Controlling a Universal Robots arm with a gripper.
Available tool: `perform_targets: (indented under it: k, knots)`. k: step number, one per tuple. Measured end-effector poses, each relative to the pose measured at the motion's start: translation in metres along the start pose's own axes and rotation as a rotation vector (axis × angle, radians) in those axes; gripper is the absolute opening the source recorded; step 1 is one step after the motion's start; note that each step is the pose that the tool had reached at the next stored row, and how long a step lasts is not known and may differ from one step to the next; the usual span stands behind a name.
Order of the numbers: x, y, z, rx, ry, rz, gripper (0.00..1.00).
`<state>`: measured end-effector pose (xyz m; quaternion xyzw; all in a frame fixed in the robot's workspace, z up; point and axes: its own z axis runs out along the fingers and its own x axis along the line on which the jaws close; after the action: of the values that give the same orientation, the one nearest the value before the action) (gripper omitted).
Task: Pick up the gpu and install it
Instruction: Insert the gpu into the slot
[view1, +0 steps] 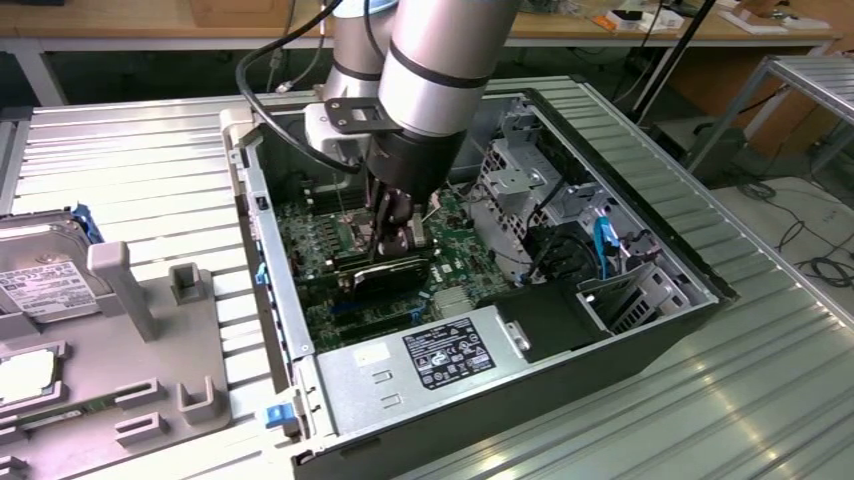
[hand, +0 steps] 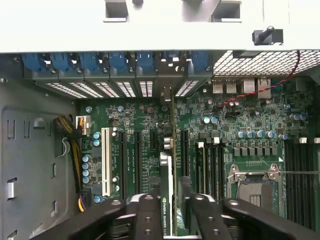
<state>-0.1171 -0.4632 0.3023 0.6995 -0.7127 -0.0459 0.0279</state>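
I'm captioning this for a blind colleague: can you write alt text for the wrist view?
The gripper reaches down into an open computer case, its black fingers on either side of the gpu, which stands edge-on over the green motherboard. Black expansion slots and one white slot run alongside, with blue clips along the case edge.

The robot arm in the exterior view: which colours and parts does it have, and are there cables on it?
The arm is a thick silver-grey tube with a dark ring band around it. Lower down come a black bracket plate with holes and a white block. The gripper is black, with dark fingers. Black cables loop beside the arm.
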Motion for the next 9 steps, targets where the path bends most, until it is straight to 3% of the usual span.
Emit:
perform_targets:
  k: [3,9]
  knots:
    - [0.0,0.0,0.0,-0.0009,0.0,0.0,0.11]
    - [0.0,0.0,0.0,-0.003,0.0001,0.0,0.11]
